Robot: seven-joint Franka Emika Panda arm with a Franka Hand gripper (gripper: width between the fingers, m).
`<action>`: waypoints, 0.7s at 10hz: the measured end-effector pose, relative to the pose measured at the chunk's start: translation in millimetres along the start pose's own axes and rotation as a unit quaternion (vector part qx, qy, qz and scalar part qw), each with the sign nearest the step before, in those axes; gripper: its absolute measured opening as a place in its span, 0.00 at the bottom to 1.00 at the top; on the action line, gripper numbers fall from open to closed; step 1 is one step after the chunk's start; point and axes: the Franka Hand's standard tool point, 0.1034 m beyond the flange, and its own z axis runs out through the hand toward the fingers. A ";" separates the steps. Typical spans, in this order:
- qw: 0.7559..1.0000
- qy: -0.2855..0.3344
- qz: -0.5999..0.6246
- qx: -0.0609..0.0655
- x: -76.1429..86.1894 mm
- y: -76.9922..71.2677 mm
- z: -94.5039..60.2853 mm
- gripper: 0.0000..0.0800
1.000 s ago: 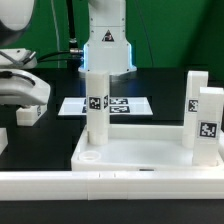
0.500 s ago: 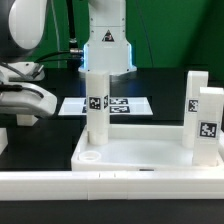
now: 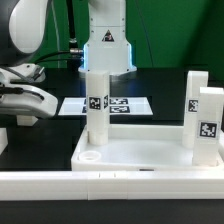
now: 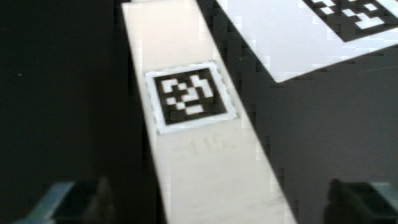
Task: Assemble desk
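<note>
The desk slab (image 3: 140, 152) lies at the front centre with its raised rim up. One white leg (image 3: 96, 105) stands upright at the slab's far corner on the exterior view's left. Two more tagged legs (image 3: 203, 118) stand at its right side. My gripper (image 3: 24, 112) hangs low over the table at the exterior view's left. In the wrist view another white leg (image 4: 196, 140) with a black-and-white tag lies flat on the dark table. My gripper (image 4: 214, 205) is open and straddles it. There is a gap between the leg and each dark fingertip (image 4: 68, 200).
The marker board (image 3: 106, 103) lies flat behind the slab, and its corner shows in the wrist view (image 4: 329, 30). A long low white rail (image 3: 100, 186) runs along the front. The robot base (image 3: 106, 45) stands at the back. A small white piece (image 3: 3, 138) shows at the left edge.
The arm has swung in at the upper left and my gripper has dropped a little lower over the table. In the last half second it has barely moved.
</note>
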 end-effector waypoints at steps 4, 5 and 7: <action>1.000 0.000 0.000 0.000 -0.1 0.4 0.0 0.36; 1.000 0.000 0.000 0.000 -0.1 0.4 0.0 0.36; 1.000 0.000 0.000 0.000 -0.1 0.4 0.0 0.36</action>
